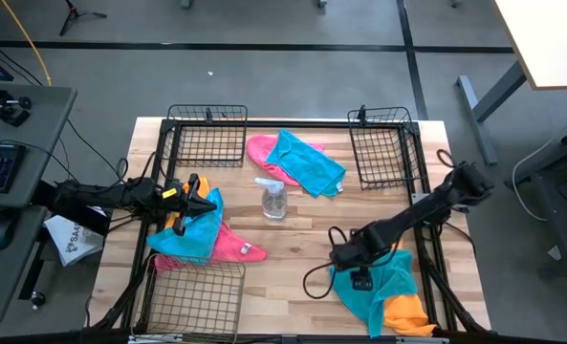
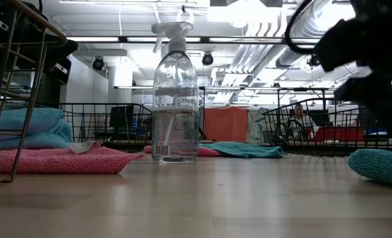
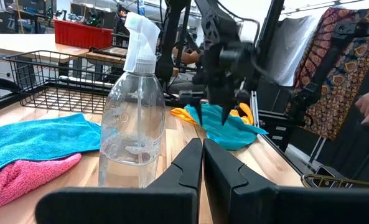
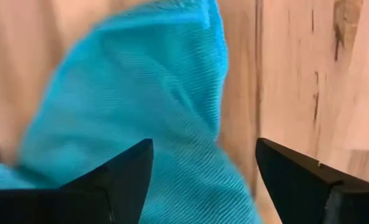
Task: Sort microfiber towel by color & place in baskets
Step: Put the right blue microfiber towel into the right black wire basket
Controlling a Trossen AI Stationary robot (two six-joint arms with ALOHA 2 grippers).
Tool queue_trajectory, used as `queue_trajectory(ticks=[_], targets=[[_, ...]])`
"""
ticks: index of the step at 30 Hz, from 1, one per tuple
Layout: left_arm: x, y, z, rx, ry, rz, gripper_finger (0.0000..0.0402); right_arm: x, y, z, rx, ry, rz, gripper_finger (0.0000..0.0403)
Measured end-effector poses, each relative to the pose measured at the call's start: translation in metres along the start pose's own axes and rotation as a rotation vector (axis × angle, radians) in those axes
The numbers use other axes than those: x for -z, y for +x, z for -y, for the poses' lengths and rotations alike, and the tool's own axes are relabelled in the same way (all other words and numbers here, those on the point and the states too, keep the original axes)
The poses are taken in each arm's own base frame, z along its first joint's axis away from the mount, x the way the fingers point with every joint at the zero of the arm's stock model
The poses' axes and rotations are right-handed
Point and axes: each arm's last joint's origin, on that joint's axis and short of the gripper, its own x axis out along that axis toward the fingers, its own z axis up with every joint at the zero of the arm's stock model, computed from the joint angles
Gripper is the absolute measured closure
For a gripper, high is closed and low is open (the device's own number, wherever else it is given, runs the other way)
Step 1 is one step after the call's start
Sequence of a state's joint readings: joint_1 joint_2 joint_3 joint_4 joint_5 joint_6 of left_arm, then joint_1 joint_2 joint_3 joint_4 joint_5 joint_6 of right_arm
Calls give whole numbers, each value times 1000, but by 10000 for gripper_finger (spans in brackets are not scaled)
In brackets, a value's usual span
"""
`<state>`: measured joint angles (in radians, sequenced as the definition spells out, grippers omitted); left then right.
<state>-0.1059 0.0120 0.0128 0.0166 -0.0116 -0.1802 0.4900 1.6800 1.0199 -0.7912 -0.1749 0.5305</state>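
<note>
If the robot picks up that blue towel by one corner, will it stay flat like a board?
Probably not. The teal towel under the right gripper already lies rumpled and folded on the table, so it likely droops and dangles. Its fuzzy ribbed surface suggests the open fingers can grip it without slipping. It looks light.

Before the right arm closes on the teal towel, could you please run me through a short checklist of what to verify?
1. Right claw open: ok, fingers spread wide.
2. Right claw over the teal towel: ok, cloth fills the gap between the fingers.
3. Only teal in the grasp: cannot tell; an orange towel lies partly under it.
4. Basket free to receive: ok, far right basket looks empty.
5. Spray bottle clear of the right arm: ok, it stands apart at the table's middle.
6. Left claw out of the way: ok, shut, on the left side.
</note>
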Motion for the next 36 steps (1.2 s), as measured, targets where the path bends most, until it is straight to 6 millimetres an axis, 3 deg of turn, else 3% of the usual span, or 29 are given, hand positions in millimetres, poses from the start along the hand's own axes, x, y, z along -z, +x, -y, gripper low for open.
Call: queue_trajectory(ticks=[6, 11, 14, 17, 18, 22, 27, 32, 36], targets=[[0, 0, 0, 0, 0, 0, 398, -1, 18, -2, -13, -105, -77, 129], [0, 0, 0, 0, 0, 0, 398, 4, 25, -8, 12, -162, -96, 169], [0, 0, 0, 1, 0, 1, 398, 7, 26, -11, 50, -164, -94, 240], [0, 0, 0, 0, 0, 1, 398, 10, 21, -13, 47, -132, -92, 359], [0, 0, 0, 0, 0, 1, 398, 10, 16, -14, 39, -129, -89, 379], [0, 0, 0, 0, 0, 1, 398, 2, -33, -22, 74, -115, 22, 385], [0, 0, 0, 0, 0, 2, 398, 3, -129, -18, 202, -99, 311, 395], [0, 0, 0, 1, 0, 2, 398, 30, -213, 3, 361, 54, 623, 399], [0, 0, 0, 1, 0, 2, 398, 61, -254, 26, 534, 206, 836, 401]])
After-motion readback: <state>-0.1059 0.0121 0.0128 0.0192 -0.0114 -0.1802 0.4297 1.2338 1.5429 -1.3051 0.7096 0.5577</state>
